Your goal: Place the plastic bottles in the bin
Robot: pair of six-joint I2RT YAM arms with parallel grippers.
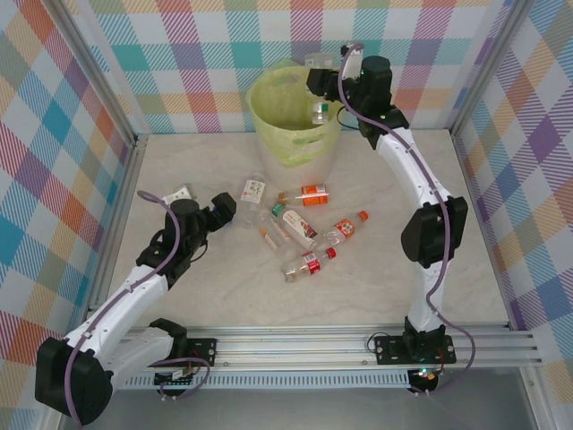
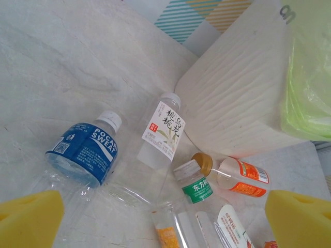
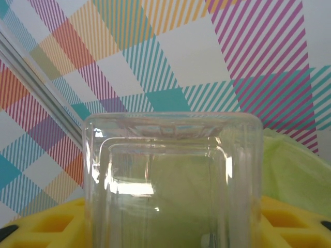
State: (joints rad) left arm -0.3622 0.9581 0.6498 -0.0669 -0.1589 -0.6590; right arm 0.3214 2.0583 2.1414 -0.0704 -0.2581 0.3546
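Clear, glossy plastic bottles point(image 2: 83, 152); bin point(image 2: 232, 98) matt, ribbed, cream; bag point(image 2: 307, 88) thin crinkled film; surface point(image 2: 62, 67) smooth, matt, marbled.

Top view: set high behind the arm bases, angled down and forward over the whole worktop point(image 1: 224, 296) to the checked back wall.

Left wrist view: low and close over the worktop, facing past the left tool point(image 2: 164, 222) across lying bottles to the bin point(image 2: 232, 98). It shares the white-label bottle point(image 2: 164, 129) point(image 1: 254, 190) and the bin point(image 1: 286, 134) with the top view.

Right wrist view: very near, raised, facing the wall past the right tool point(image 3: 170, 227). It shares the clear bottle point(image 3: 170, 175) point(image 1: 320, 109) with the top view.
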